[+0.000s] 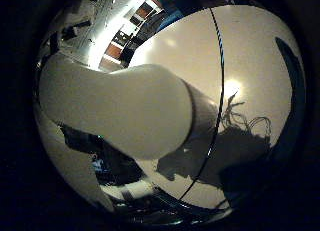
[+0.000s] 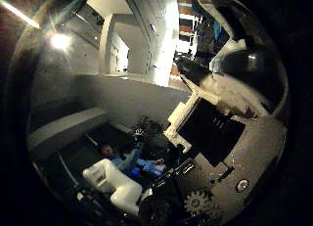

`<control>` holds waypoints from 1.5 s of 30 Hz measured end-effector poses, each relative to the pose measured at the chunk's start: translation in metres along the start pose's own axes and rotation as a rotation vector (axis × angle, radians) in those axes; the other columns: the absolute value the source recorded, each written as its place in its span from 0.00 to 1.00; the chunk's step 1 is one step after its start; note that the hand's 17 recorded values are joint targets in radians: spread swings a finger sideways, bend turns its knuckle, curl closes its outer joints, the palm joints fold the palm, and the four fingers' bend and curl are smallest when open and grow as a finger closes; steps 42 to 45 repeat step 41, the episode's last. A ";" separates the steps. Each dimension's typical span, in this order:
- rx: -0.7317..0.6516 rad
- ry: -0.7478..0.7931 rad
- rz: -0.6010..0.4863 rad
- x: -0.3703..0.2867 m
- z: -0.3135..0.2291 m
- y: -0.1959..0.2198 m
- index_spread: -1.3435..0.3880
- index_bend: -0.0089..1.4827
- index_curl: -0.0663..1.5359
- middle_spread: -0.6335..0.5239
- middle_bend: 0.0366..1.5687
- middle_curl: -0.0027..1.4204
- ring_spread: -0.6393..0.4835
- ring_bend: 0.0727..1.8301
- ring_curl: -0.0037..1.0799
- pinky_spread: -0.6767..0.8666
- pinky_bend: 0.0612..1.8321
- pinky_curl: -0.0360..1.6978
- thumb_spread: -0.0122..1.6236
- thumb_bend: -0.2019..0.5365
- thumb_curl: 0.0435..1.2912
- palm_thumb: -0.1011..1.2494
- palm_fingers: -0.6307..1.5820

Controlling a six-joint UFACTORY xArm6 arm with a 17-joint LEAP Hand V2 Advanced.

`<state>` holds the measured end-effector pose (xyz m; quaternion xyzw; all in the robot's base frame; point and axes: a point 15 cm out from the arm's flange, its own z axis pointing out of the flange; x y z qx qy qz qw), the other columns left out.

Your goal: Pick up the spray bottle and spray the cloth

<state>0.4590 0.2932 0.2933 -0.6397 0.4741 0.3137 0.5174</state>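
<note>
The white spray bottle fills much of the little finger side view, lying close against the palm and held above the pale table. Its body narrows to a greyer section. In the thumb side view the bottle's white spray head sticks out past the palm. My right hand shows as white and black finger parts bent beside the bottle, with a gear at the edge. The shadow of hand and bottle falls on the table. I cannot make out a cloth in either view.
A dark blue band runs along the table's far side. Beyond the table stand shelves and room fittings. The thumb side view looks out at a pale wall, a ceiling lamp and a low ledge.
</note>
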 end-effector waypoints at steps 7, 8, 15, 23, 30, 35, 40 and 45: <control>-0.030 -0.008 -0.012 -0.003 0.002 0.005 0.53 0.11 0.54 0.38 0.36 0.46 0.35 0.61 0.49 0.19 0.67 0.31 0.60 0.24 0.40 0.68 0.57; -0.034 -0.005 -0.016 -0.003 0.002 0.006 0.53 0.10 0.53 0.38 0.35 0.46 0.35 0.60 0.49 0.19 0.67 0.31 0.61 0.24 0.40 0.67 0.55; -0.048 -0.007 -0.028 -0.006 -0.003 0.007 0.54 0.15 0.45 0.45 0.28 0.40 0.41 0.51 0.43 0.37 0.58 0.26 0.64 0.24 0.35 0.62 0.40; -0.029 0.051 -0.049 0.004 -0.037 -0.002 0.57 0.14 0.38 0.49 0.24 0.35 0.45 0.45 0.38 0.54 0.55 0.20 0.64 0.24 0.32 0.59 0.40; 0.003 0.091 -0.093 -0.003 -0.067 -0.012 0.58 0.14 0.35 0.49 0.23 0.33 0.45 0.43 0.37 0.57 0.55 0.15 0.64 0.24 0.30 0.58 0.41; 0.014 0.108 -0.123 -0.011 -0.093 -0.016 0.59 0.14 0.34 0.49 0.23 0.32 0.45 0.41 0.36 0.58 0.57 0.11 0.64 0.24 0.30 0.59 0.42; 0.029 0.141 -0.151 -0.018 -0.121 -0.018 0.59 0.14 0.33 0.49 0.24 0.32 0.45 0.40 0.35 0.59 0.58 0.06 0.64 0.24 0.30 0.59 0.43; 0.027 0.150 -0.149 -0.016 -0.126 -0.016 0.59 0.14 0.33 0.49 0.24 0.32 0.45 0.40 0.35 0.59 0.58 0.06 0.64 0.24 0.30 0.59 0.43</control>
